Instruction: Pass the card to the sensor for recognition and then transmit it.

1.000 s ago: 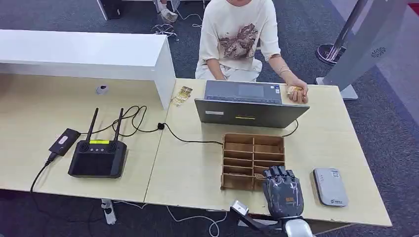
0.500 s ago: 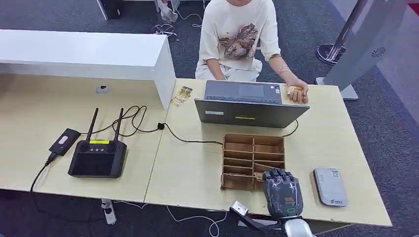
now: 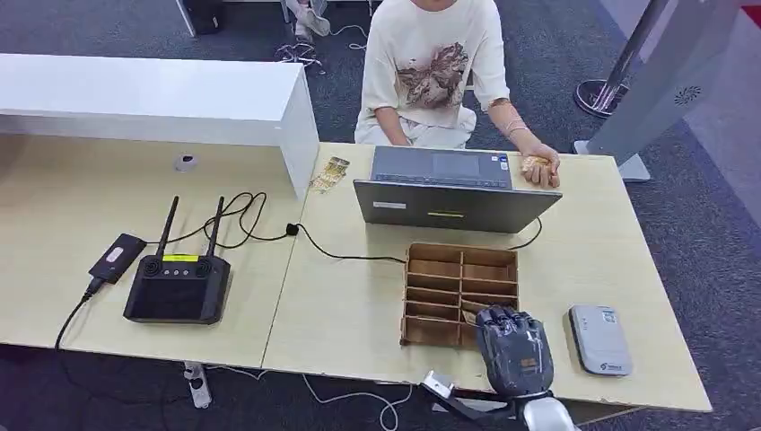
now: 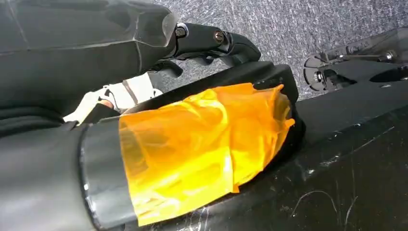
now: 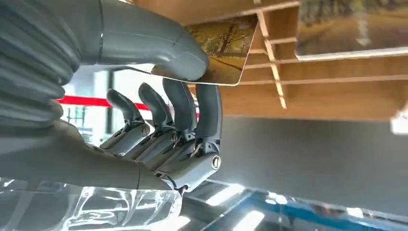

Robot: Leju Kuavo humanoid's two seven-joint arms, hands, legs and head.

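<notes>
The pale wooden table [image 3: 341,314] carries everything, with a person [image 3: 435,67] seated at its far side behind an open laptop [image 3: 449,193]. Near the table's front edge, right of centre, stands a brown slotted card rack [image 3: 449,287], and the robot's right hand [image 3: 513,352] sits at the rack's near right corner, its back turned up so that the head view hides what the fingers are doing. The right wrist view settles that: the thick thumb [image 5: 159,48] presses a picture-printed card [image 5: 223,45] against the fingers [image 5: 208,108], which are bent at the joints and side by side, so the card is pinched at the rack's wooden dividers; it seems partly inside a slot, though the angle leaves that uncertain. A second card [image 5: 351,29] lies in a neighbouring slot. Just right of the hand rests the small grey card sensor [image 3: 599,339]. Well to the left sit a black remote controller with two antennas and its cables.
</notes>
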